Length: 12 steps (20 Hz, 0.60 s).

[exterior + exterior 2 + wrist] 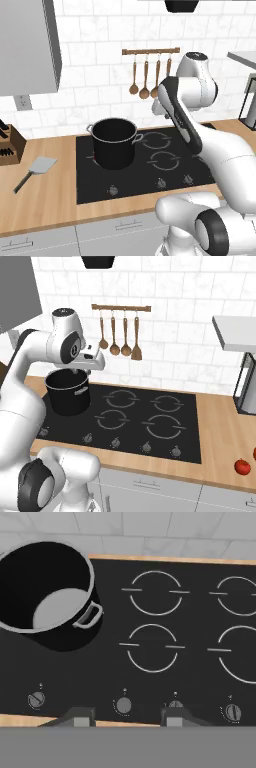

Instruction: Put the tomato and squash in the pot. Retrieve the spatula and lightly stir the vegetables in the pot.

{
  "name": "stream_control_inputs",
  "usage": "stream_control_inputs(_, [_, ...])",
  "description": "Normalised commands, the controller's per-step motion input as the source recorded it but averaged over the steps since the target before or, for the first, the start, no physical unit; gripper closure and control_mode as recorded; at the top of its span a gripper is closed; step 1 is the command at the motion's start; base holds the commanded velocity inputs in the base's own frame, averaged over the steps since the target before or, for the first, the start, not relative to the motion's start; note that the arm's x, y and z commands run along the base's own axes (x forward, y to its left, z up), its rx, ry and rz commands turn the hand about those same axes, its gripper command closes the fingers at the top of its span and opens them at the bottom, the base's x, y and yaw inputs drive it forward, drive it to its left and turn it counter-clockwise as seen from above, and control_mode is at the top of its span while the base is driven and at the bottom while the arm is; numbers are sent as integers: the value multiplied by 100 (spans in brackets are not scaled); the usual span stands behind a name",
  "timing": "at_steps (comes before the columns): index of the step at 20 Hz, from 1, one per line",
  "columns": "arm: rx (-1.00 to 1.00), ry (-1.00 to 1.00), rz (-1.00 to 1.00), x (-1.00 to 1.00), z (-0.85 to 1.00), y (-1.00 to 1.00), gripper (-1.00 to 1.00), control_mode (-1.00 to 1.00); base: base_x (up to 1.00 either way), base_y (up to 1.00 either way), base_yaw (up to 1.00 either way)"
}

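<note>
Empty pot (47, 592); nothing fetched yet.
Gripper (125, 718) fingers part-open, holding nothing; tomato (242, 466) lies far off their right; swing over, descend squarely, close gently.

You are facing a wall of white tiles (190, 286) with pale grout. A wooden counter (50, 200) runs along it, with a black cooktop (150, 416) set in flush: ring burners and a row of knobs (124, 705) along the near edge. Pale grey drawers (120, 227) with bar handles sit under the counter. On the wall above the cooktop hangs a wooden rail (121, 307) with brown wooden spoons (145, 80). A grey cabinet (27, 45) hangs to the far left, an outlet (21, 102) below it, and a dark knife block (9, 142) stands on the counter there.
</note>
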Motion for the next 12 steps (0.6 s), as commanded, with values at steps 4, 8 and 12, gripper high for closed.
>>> stream_control_inputs(4, [-2,-10,0,-12,1,0,-100,-100,0,0,0])
stream_control_inputs(8, [-11,-33,-7,-51,5,0,-100,-100,0,0,0])
stream_control_inputs(12, [-6,-33,-15,-70,0,-14,-100,-100,0,0,0])
